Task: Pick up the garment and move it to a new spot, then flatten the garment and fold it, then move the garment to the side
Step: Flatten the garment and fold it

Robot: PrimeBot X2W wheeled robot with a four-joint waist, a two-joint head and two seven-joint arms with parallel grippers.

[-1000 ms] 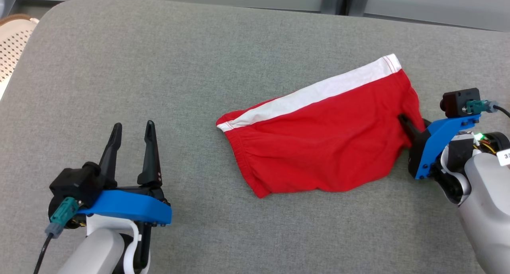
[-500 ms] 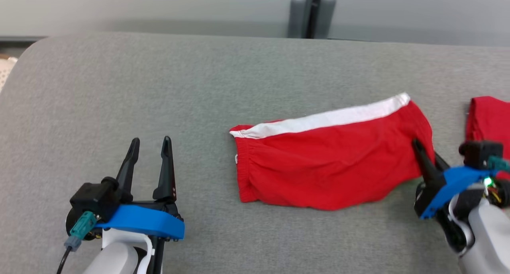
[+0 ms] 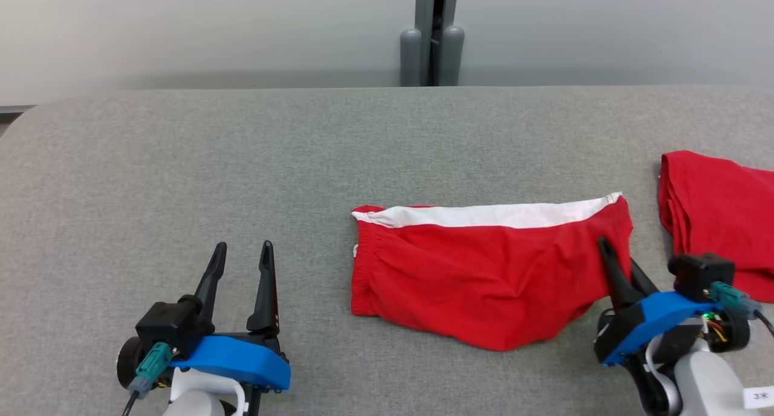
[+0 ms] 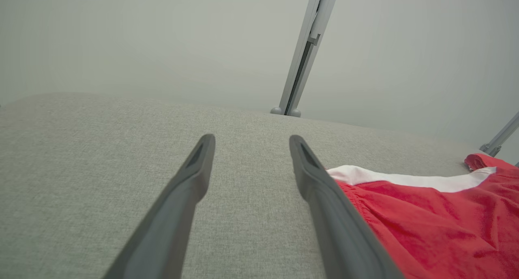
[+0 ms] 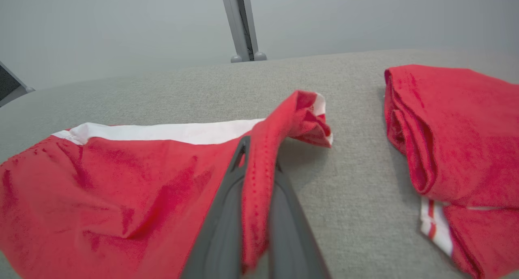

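Observation:
The garment (image 3: pixel 478 271) is a pair of red shorts with a white side stripe, spread on the grey padded table (image 3: pixel 242 162). My right gripper (image 3: pixel 611 253) is shut on the garment's right edge. In the right wrist view the red hem (image 5: pixel 259 177) runs pinched between the two dark fingers. My left gripper (image 3: pixel 242 256) stands open over bare table to the garment's left, apart from it. In the left wrist view the garment (image 4: pixel 425 214) lies just right of the right finger (image 4: pixel 324 198).
A second red garment (image 3: pixel 719 216), folded with a white striped band, lies at the table's right edge, close to my right arm. A grey post (image 3: pixel 432 35) stands behind the table's far edge.
The right gripper has shut on the garment's right edge. The head camera has tilted up and turned, bringing the second red garment into view. The garment now lies straighter across the table.

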